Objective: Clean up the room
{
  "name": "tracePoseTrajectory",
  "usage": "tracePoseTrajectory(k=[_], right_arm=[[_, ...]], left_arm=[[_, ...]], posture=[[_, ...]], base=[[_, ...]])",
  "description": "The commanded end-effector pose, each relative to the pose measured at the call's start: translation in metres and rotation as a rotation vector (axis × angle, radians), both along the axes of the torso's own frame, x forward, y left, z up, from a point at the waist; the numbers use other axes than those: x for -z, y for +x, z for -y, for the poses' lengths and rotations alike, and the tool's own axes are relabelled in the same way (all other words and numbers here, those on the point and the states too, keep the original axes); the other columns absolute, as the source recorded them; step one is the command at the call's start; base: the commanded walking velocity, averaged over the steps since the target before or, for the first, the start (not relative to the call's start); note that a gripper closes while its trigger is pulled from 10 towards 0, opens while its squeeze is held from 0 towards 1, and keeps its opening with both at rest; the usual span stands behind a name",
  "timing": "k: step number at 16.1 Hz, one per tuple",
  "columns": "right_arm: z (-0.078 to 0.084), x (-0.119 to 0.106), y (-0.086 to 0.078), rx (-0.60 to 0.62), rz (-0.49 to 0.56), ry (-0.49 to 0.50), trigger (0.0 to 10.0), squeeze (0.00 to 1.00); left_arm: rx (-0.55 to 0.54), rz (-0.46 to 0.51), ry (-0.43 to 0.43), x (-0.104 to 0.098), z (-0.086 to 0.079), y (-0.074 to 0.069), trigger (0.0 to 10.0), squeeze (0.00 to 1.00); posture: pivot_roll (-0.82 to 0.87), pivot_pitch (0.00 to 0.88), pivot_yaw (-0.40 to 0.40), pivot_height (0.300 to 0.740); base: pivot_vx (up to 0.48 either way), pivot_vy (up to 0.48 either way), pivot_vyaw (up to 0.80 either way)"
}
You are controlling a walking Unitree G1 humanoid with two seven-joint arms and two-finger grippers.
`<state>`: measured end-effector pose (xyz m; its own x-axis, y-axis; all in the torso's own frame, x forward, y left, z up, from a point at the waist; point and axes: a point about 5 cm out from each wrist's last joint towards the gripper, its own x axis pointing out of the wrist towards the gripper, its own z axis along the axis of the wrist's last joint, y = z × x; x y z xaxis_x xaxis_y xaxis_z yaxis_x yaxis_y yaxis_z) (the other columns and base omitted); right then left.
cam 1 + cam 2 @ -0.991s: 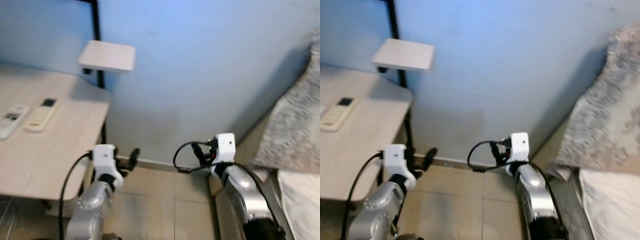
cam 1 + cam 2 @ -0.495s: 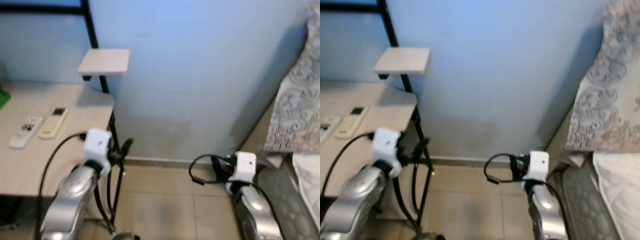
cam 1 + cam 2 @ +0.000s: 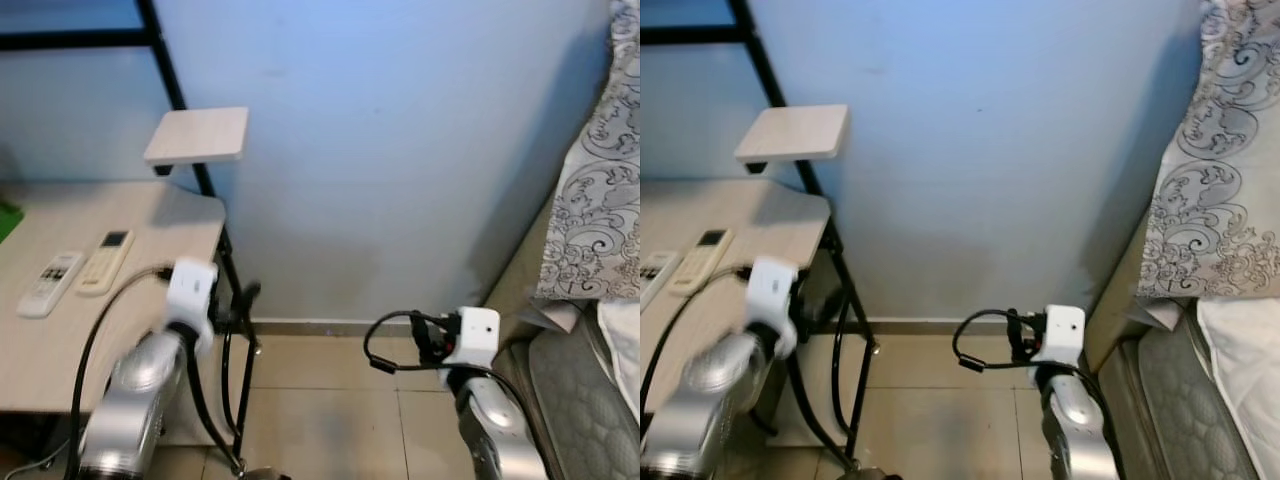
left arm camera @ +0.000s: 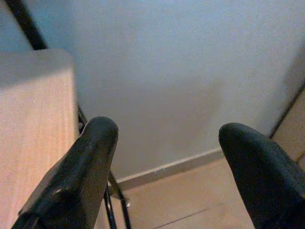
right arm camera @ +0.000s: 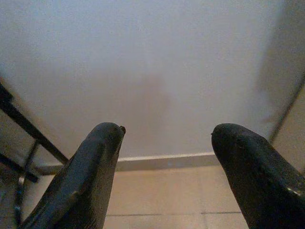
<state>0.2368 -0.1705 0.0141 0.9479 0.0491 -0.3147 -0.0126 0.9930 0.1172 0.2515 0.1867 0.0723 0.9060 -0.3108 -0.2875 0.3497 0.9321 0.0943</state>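
Observation:
Two remote controls lie on the pale wooden desk [image 3: 60,340] at my left: a white remote [image 3: 50,283] and a cream remote [image 3: 104,262] beside it. A green thing [image 3: 4,220] peeks in at the desk's far left edge. My left gripper [image 4: 167,129] hangs by the desk's right corner, open, nothing between its fingers [image 4: 90,157], facing the blue wall and skirting. My right gripper [image 5: 167,133] is high over the tiled floor [image 3: 330,400], open and empty, facing the same wall. Both silver arms [image 3: 140,390] reach forward.
A small wooden shelf [image 3: 198,135] sticks out from a black post above the desk corner. Black desk legs [image 3: 238,400] stand beside my left arm. A bed with a patterned grey cover [image 3: 600,200] and dark mattress [image 3: 580,400] fills the right side.
The camera has swung and steadied, shifting the whole picture. My left arm has risen beside the desk corner. My right arm sits lower and further right.

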Motion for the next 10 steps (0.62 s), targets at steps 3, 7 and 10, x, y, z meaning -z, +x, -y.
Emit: tracePoseTrajectory(k=[3, 7, 10], right_arm=[[0.003, -0.016, 0.011, -0.015, 0.078, -0.032, 10.0, 0.00], [-0.002, -0.021, 0.001, -0.111, 0.073, 0.014, 10.0, 0.00], [0.010, -0.017, -0.004, -0.102, 0.045, -0.025, 10.0, 0.00]], left_arm=[[-0.025, -0.027, -0.089, 0.012, 0.012, -0.003, 10.0, 0.00], [-0.034, -0.004, -0.148, 0.009, 0.014, -0.009, 10.0, 0.00], [-0.023, 0.011, -0.150, 0.016, 0.011, -0.015, 10.0, 0.00]], posture=[[0.01, 0.000, 0.020, 0.740], [0.01, 0.000, 0.006, 0.740], [0.02, 0.000, 0.002, 0.740]], base=[[0.000, 0.000, 0.00], [0.000, 0.000, 0.00], [0.000, 0.000, 0.00]])
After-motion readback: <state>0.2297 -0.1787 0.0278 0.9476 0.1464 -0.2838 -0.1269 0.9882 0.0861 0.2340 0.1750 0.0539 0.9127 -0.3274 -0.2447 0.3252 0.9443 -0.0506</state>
